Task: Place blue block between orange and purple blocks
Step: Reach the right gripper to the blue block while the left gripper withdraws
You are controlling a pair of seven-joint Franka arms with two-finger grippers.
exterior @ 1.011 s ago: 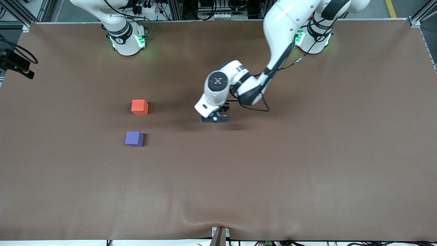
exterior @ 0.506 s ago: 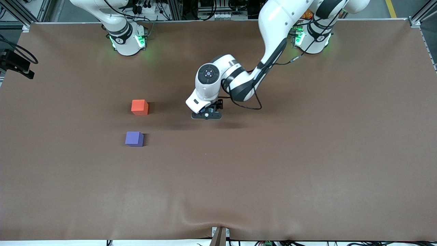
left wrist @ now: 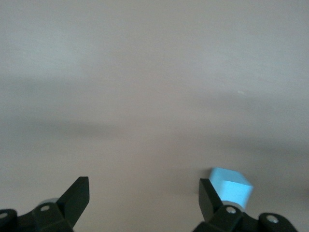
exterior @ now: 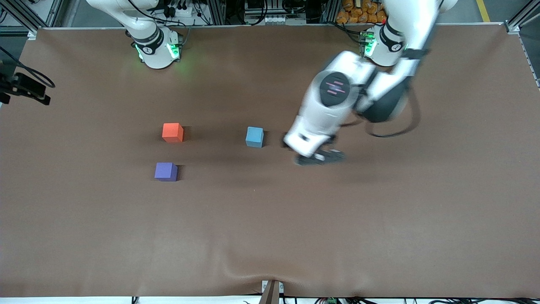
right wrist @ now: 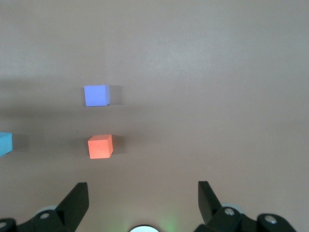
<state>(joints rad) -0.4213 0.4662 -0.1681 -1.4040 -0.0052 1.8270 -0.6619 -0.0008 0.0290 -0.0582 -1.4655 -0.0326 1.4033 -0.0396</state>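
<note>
I see the left gripper (exterior: 319, 158) released, empty, beside the blue block (exterior: 255, 137); the right gripper (right wrist: 143, 195) waits released.

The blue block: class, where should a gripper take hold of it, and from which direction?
Probably from above, closing on two facing side walls. The blue block is a small cube flat on the table, standing apart from the orange block and the purple block. The open left gripper is the closer one.

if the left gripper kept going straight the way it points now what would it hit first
Probably just the brown table cover: the open left gripper points at bare surface, with the small sky-blue matte cube beside one finger, outside the gap.
</note>
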